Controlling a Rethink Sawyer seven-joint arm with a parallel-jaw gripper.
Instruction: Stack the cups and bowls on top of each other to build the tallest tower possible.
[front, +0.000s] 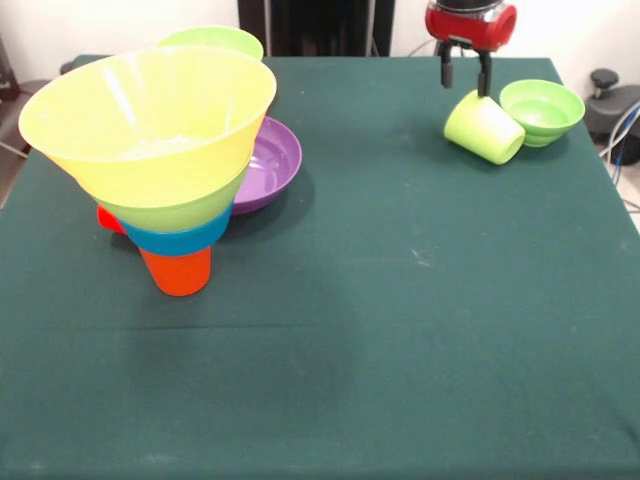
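Nearest, left: tower (160, 170) standing on its orange cup (177, 270). Far right: gripper (467, 72), fingers spread, hanging just above green cup (484, 127), which is lying tilted beside a green bowl (542, 110). Likely light, slippery plastic; pinching its rim looks best.

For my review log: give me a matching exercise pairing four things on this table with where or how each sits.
Things:
1. yellow bowl
2. orange cup
3. purple bowl
4. green cup

States:
A. tilted, below the gripper
B. bottom of the tower
C. top of the tower
D. on the cloth behind the tower

Pairs: 1-C, 2-B, 3-D, 4-A
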